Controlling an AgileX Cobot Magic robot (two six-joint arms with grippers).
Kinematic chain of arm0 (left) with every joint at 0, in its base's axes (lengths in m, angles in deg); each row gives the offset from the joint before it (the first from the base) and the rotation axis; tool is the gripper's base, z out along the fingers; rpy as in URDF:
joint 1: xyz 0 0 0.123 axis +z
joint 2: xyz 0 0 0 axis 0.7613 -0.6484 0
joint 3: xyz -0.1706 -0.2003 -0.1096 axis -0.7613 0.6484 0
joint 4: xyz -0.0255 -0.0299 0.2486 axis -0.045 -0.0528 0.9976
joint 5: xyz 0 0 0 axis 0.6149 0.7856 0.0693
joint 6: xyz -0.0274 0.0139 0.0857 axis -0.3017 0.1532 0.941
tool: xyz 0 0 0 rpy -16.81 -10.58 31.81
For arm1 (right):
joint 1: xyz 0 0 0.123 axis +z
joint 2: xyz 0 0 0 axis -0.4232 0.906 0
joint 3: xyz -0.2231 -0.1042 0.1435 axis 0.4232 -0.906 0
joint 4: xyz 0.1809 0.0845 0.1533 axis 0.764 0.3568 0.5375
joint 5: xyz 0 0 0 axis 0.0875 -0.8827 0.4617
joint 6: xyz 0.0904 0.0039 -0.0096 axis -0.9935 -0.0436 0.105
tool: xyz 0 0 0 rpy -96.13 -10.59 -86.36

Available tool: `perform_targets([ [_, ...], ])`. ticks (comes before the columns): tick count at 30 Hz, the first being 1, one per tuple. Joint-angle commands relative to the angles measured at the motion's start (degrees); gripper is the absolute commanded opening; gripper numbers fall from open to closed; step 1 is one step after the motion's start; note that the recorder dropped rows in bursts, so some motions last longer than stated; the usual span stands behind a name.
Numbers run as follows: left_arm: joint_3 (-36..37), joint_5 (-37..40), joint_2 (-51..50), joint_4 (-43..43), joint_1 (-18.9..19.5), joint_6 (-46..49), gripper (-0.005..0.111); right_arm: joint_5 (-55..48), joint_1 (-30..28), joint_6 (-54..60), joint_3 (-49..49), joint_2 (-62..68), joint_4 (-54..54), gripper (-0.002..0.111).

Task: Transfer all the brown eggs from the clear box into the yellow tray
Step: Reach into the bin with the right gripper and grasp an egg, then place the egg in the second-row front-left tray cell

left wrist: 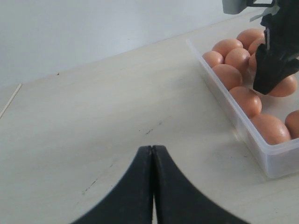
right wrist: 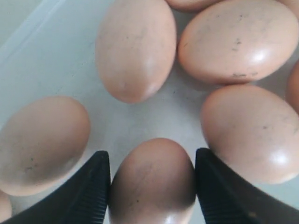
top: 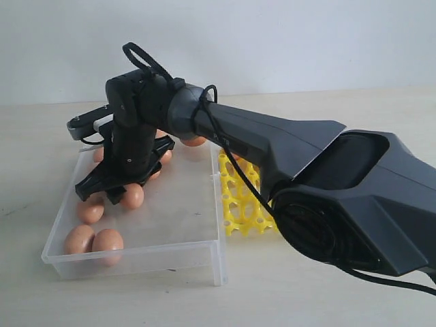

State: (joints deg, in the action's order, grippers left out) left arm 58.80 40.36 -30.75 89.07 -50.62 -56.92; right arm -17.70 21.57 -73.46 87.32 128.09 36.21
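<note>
**Right arm** (top: 293, 146): matte black angular housings with a rounded wrist joint, black cables (top: 146, 58) looped over it, and a pale grey camera module (top: 85, 122). **Right fingers** (right wrist: 88, 196): black, with ribbed inner faces. **Left fingers** (left wrist: 135, 186): smooth, black, tapering.

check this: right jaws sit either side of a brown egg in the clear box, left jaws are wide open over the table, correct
One slip: the left gripper is shut, jaws pressed together, as the left wrist view shows. The right gripper does straddle a brown egg in the clear box.
</note>
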Motion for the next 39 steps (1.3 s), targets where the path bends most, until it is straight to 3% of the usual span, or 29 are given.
perform_targets([
  [1, -0.2, -0.4, 0.3, 0.0, -0.1, -0.3, 0.0, 1.8, 0.7, 0.5, 0.1, -3.7, -3.0, 0.0],
  [5, -0.2, -0.4, 0.3, 0.0, -0.1, -0.3, 0.0, 10.8, 0.7, 0.5, -3.9, -8.8, -3.4, 0.0],
  [9, -0.2, -0.4, 0.3, 0.0, -0.1, -0.3, 0.0, 20.5, 0.7, 0.5, -13.8, -15.4, -4.6, 0.0],
  [13, -0.2, -0.4, 0.3, 0.0, -0.1, -0.3, 0.0, 33.7, 0.1, -0.4, -30.3, -24.2, -7.8, 0.0],
  [20, -0.2, -0.4, 0.3, 0.0, -0.1, -0.3, 0.0, 66.0, -5.4, -4.1, -64.8, -40.0, -9.7, 0.0],
  [24, -0.2, -0.4, 0.3, 0.0, -0.1, -0.2, 0.0, 75.8, -10.1, -1.8, -77.3, -45.9, -9.6, 0.0],
  [31, -0.2, -0.4, 0.3, 0.0, -0.1, -0.3, 0.0, 83.0, -17.2, -1.4, -83.8, -45.2, -9.6, 0.0],
  [39, -0.2, -0.4, 0.3, 0.0, -0.1, -0.2, 0.0, 92.2, -18.8, -0.7, -83.8, -38.7, -9.7, 0.0],
])
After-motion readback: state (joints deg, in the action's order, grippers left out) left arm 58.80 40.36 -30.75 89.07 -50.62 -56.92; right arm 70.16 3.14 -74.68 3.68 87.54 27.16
